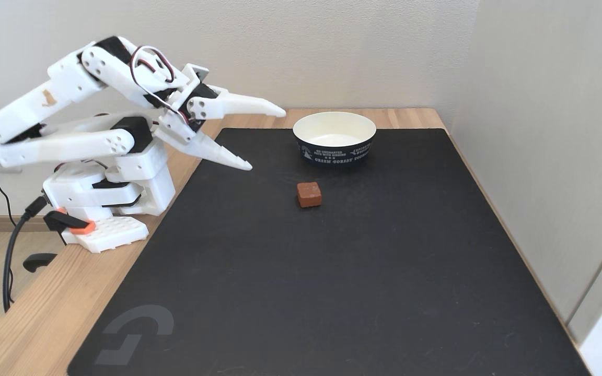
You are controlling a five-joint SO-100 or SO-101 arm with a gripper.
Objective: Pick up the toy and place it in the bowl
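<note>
Reddish-brown, the toy [309, 194] sits on the black mat [332, 271] covering your wooden tabletop [34, 313], just in front of the navy paper bowl [334, 150] and apart from it. Your white end effector [267, 138] hangs spread wide and empty, left of both.

One toy [309, 194], one bowl [334, 138], one black mat [332, 271] and one white arm [97, 115] are sitting on the surface [45, 297].
</note>
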